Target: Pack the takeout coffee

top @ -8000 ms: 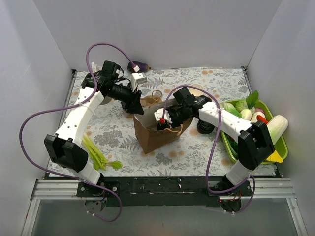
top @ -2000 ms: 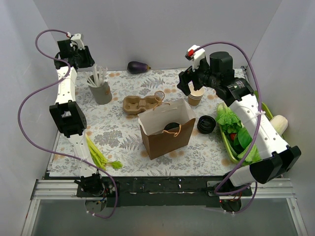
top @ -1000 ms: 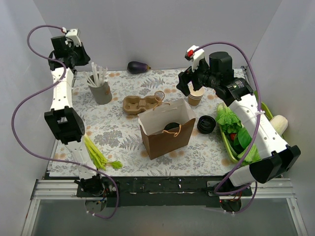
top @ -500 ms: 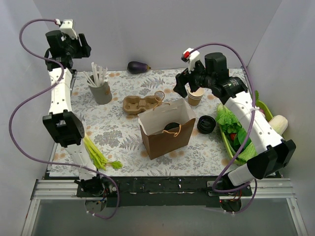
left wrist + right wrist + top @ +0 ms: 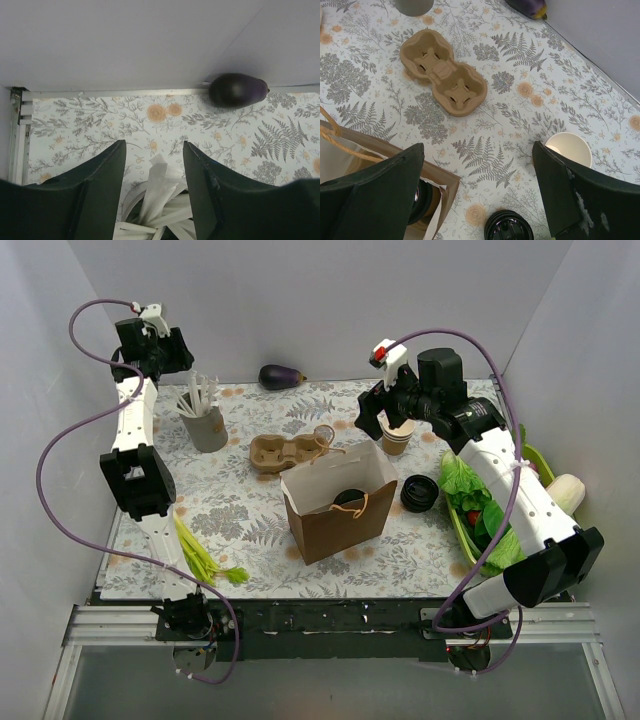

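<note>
The takeout coffee stands inside the brown paper bag; only its black lid shows through the open top. In the right wrist view the lid sits below the bag's rim. My right gripper is open and empty, high above the mat between the bag and the lidless cups; its jaws stand wide apart. My left gripper is open and empty, raised at the back left over the grey holder of straws, which also shows in the left wrist view.
A stack of lidless tan cups and a pile of black lids sit right of the bag. A cardboard cup carrier lies behind it. An eggplant is at the back wall. A green tray of vegetables is at right, celery at front left.
Both grippers have left the bag and risen, with the coffee left inside. In the last half second the left wrist shifted slightly right and down; the right arm barely moved.
</note>
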